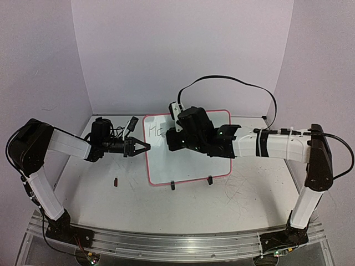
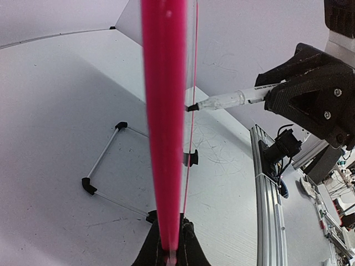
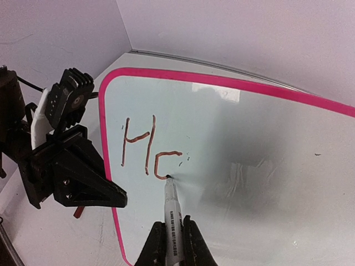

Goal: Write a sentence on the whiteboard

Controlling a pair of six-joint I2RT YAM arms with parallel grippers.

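So the left arm (image 1: 65,145) and right arm (image 1: 277,146) match: white link shells, chunky black joint housings. A thin black cable (image 1: 233,80) loops off the right one, plus a tiny green light (image 1: 220,133). The right gripper (image 3: 172,244) has matte black fingers (image 2: 310,88) with small silver screws (image 2: 336,92).

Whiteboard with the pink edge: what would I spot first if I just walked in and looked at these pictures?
First, the letters: a reddish-brown H and the start of another, near the top left of the whiteboard. Next, the marker gripped in the right pincer, its tip on the board at the second letter. Then the left pincer, clamped on the board's pink left edge.
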